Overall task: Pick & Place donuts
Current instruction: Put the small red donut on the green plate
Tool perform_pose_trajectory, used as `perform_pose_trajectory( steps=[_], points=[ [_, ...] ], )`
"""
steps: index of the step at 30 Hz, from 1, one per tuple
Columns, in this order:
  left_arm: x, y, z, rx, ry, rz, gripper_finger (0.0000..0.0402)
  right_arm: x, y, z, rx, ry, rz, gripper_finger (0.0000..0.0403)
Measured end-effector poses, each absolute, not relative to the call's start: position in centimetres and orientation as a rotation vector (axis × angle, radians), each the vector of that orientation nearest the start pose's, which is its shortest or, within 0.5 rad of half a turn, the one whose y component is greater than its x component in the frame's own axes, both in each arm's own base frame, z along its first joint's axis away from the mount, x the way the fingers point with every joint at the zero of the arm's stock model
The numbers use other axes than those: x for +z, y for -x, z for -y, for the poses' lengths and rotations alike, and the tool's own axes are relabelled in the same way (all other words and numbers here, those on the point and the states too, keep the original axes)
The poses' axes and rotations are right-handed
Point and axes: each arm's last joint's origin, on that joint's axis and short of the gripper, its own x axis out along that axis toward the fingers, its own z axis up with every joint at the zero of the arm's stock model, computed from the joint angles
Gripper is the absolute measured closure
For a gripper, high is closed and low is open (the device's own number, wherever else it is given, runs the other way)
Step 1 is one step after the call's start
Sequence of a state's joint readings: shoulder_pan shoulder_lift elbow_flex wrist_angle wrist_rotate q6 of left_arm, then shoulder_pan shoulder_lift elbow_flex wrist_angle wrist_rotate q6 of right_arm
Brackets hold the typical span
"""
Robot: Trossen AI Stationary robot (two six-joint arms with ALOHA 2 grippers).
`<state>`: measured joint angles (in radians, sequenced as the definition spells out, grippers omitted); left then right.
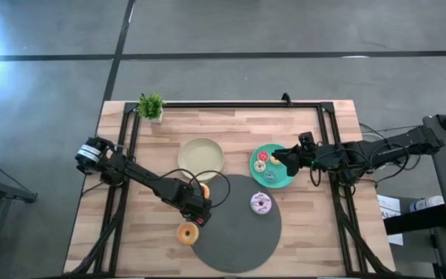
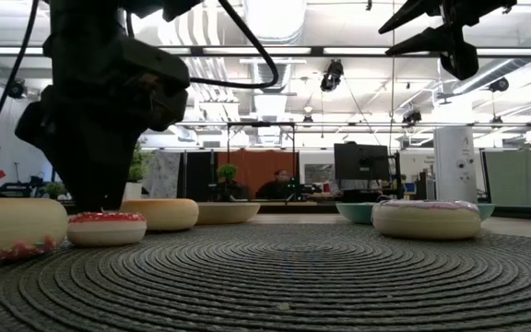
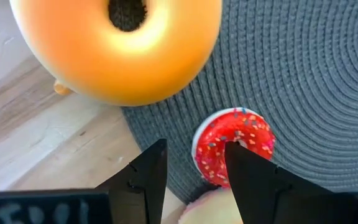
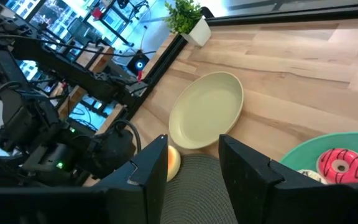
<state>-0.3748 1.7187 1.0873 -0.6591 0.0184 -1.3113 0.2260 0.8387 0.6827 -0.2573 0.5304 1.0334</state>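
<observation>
Teal plate (image 1: 283,180) at the right of the wooden surface (image 1: 316,232) carries a pink donut (image 1: 262,157), a cream one (image 1: 259,166) and a small one (image 1: 269,177) whose icing is hard to make out from above; the right end effector (image 1: 286,158) hangs over this plate's rim with its fingers spread and nothing between them. Its wrist camera shows only the pink donut (image 4: 340,164) and a sliver of a pale one, the rest of the plate being cut off. Beside it, the cream plate (image 1: 202,155) holds nothing.

On the grey woven mat (image 1: 235,248) lies a lilac-white donut (image 1: 261,203), well apart from the left end effector (image 1: 196,218), which is low at the mat's left edge. From above, the arm hides what is beneath it; the left wrist view shows a small red-iced, sprinkled donut (image 3: 235,146) on the mat, with one dark finger (image 3: 253,180) covering its edge and the other standing apart, so the fingers are parted and not closed on it. A large orange donut (image 1: 187,233) straddles the mat's edge just beside it, and another orange donut (image 1: 203,191) is mostly hidden behind the left arm. In the low view the red donut (image 2: 107,228) sits at the foot of the left end effector.
</observation>
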Motion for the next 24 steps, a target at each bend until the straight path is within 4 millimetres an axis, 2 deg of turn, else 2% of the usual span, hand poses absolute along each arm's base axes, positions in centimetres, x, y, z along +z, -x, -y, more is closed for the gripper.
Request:
perform_pose_trajectory(
  steps=[10, 24],
  points=[
    [16.61, -29.61, 11.72, 0.509, 0.909, -1.232, 0.0271, 28.37, -17.85, -2.61, -0.464, -0.866, -0.194, 0.0268],
    [16.95, -30.42, 12.1, 0.442, 0.955, -1.175, 0.0299, 28.26, -17.81, -2.61, -0.466, -0.862, -0.208, 0.0268]
  ],
)
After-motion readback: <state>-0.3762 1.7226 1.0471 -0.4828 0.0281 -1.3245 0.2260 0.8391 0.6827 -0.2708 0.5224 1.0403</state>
